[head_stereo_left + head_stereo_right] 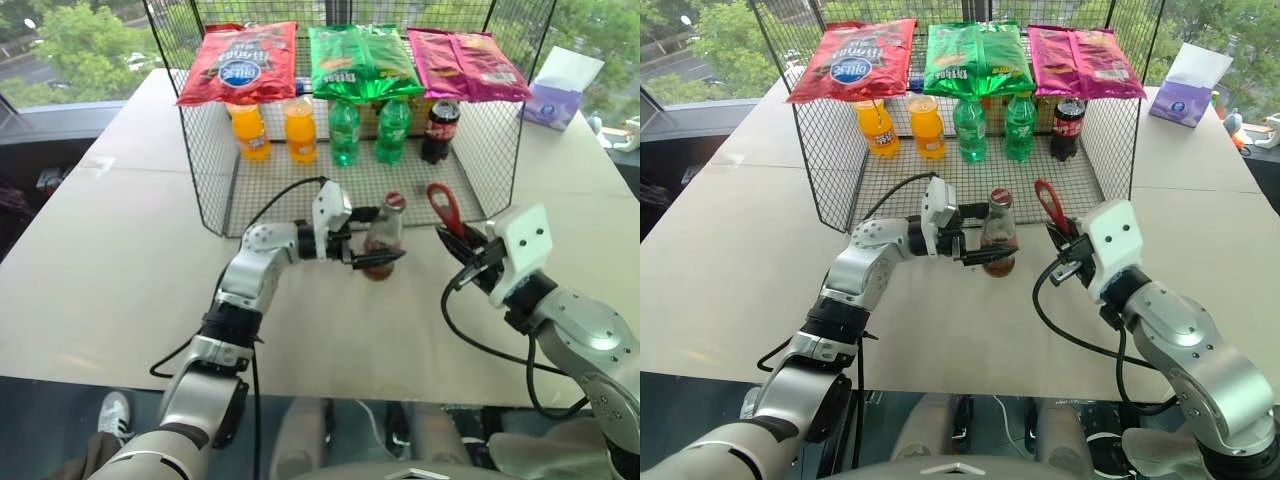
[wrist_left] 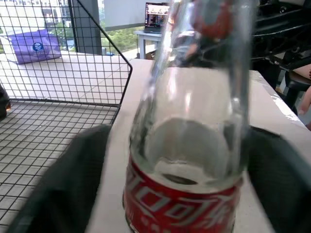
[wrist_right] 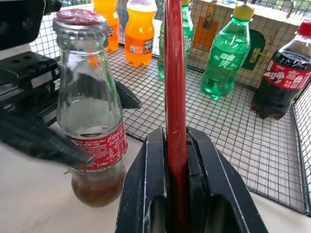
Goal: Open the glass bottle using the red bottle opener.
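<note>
Clamped edge-on in the right tool (image 3: 177,170), the red bottle opener (image 3: 175,82) stands upright, near the glass bottle (image 1: 384,238) but apart from it. That bottle stands on the counter (image 1: 130,260) before the wire rack, cap unremoved. Reaching in sideways, the left tool (image 1: 368,250) brackets its labelled lower body with fingers spread wide; actual contact cannot be told. Prying remains.

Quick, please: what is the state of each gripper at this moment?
Left gripper: open, its fingers on either side of the glass bottle, not clamped.
Right gripper: shut on the red bottle opener.
</note>
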`<state>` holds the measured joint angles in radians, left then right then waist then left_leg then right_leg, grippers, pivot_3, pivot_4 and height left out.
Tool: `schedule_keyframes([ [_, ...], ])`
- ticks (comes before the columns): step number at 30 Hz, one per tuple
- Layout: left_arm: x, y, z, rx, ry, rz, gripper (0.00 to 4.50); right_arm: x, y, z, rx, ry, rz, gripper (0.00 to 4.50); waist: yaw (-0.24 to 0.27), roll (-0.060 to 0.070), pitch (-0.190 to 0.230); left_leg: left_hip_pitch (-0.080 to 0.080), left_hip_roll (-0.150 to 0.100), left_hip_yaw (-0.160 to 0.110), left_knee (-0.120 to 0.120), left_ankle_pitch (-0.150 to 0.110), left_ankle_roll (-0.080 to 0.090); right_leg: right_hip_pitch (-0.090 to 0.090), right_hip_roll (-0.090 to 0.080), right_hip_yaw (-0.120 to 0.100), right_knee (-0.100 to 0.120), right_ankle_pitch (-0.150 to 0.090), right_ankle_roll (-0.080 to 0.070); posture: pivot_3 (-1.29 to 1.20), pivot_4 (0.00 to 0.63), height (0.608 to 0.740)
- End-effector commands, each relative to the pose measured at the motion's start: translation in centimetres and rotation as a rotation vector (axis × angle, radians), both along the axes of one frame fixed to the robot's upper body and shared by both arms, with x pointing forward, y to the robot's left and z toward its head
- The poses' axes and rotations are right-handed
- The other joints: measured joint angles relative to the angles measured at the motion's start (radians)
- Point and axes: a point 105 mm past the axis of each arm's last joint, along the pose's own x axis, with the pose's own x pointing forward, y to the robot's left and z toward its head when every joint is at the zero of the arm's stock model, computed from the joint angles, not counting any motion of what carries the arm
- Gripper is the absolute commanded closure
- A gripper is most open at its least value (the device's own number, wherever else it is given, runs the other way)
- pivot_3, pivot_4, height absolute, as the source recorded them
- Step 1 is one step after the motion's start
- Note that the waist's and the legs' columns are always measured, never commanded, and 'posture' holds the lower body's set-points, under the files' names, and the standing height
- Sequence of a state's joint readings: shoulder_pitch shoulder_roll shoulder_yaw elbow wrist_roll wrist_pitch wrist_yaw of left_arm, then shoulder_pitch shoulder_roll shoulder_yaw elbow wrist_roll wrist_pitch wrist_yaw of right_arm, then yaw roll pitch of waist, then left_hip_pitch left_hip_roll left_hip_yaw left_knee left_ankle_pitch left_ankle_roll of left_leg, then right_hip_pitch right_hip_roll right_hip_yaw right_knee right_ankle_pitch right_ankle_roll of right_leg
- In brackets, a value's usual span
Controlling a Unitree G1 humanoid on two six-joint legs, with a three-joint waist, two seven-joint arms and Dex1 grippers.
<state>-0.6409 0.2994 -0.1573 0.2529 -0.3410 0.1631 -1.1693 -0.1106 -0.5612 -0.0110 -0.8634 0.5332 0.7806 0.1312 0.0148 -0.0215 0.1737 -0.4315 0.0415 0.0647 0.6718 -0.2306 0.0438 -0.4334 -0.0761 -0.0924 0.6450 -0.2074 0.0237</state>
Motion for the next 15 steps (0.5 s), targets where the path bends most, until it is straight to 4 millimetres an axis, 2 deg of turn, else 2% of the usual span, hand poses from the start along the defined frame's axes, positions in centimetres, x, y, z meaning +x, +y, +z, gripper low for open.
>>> schedule_keyframes([
  [1,-0.33,-0.15,2.13,-0.048,-0.054,-0.025,0.03,-0.58,0.56,1.84,-0.007,-0.097,0.023,4.5,0.0,0.0,0.0,0.0,0.0,0.0,0.0,0.0,0.0,0.0,0.0,0.0,0.0,0.0,0.0,0.0,0.15,0.74],
  [7,-0.72,-0.15,2.99,-0.052,-0.047,-0.044,0.03,-0.4,0.41,2.51,-0.042,-0.146,0.013,4.5,0.0,0.0,0.0,0.0,0.0,0.0,0.0,0.0,0.0,0.0,0.0,0.0,0.0,0.0,0.0,0.0,0.15,0.74],
  [10,-0.82,0.02,2.86,-0.053,-0.017,-0.054,0.03,-0.3,0.62,2.61,-0.145,-0.195,0.016,4.5,-0.001,0.0,0.0,0.0,0.0,0.0,0.0,0.0,0.0,0.0,0.0,0.0,0.0,0.0,0.0,0.0,0.15,0.74],
  [13,-0.84,0.13,2.82,-0.05,-0.005,-0.057,0.77,-0.17,0.81,2.68,-0.182,-0.228,0.011,4.5,0.0,0.0,0.0,0.0,0.0,0.0,0.0,0.0,0.0,0.0,0.0,0.0,0.0,0.0,0.0,0.0,0.15,0.74],
  [15,-0.85,0.24,2.59,-0.038,-0.005,-0.059,1.5,-0.05,1.03,2.84,-0.212,-0.262,0.007,4.5,0.0,0.0,0.0,0.0,0.0,0.0,0.0,0.0,0.0,0.0,0.0,0.0,0.0,0.0,0.0,0.0,0.15,0.74],
])
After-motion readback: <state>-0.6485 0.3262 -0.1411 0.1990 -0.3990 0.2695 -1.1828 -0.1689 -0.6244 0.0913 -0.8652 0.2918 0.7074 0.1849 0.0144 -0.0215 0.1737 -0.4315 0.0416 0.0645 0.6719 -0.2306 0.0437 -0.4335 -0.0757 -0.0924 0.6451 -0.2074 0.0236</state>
